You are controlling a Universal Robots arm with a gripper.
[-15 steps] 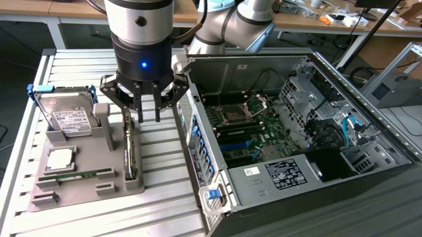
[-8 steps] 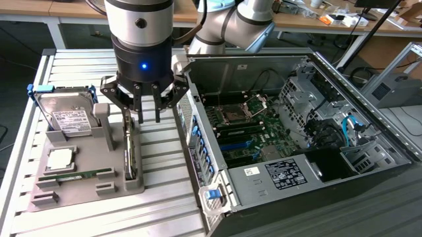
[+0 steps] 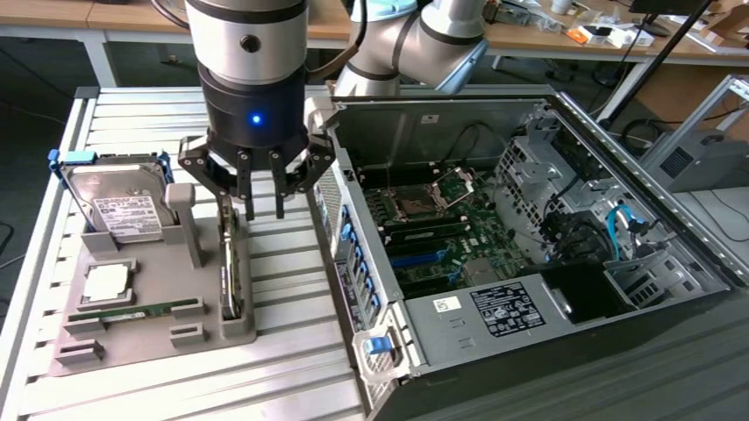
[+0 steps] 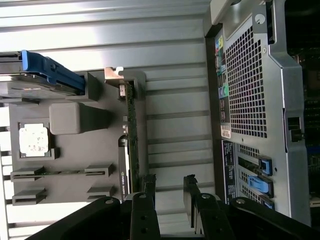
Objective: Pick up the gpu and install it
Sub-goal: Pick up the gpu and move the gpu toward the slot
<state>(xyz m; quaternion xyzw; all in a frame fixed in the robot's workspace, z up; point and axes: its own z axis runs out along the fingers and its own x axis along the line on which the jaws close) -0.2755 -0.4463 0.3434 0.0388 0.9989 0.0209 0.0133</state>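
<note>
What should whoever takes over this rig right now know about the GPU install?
Gripper: open and empty, hovering well above the table beside the gray fixture, just to the case side of the gpu, which is not between its fingers.
gpu: standing on edge in its fixture slot, on the side nearest the open computer case.
Done: arm positioned near the card; no grasp.
Left: the pick-up and the install on the motherboard.
</note>
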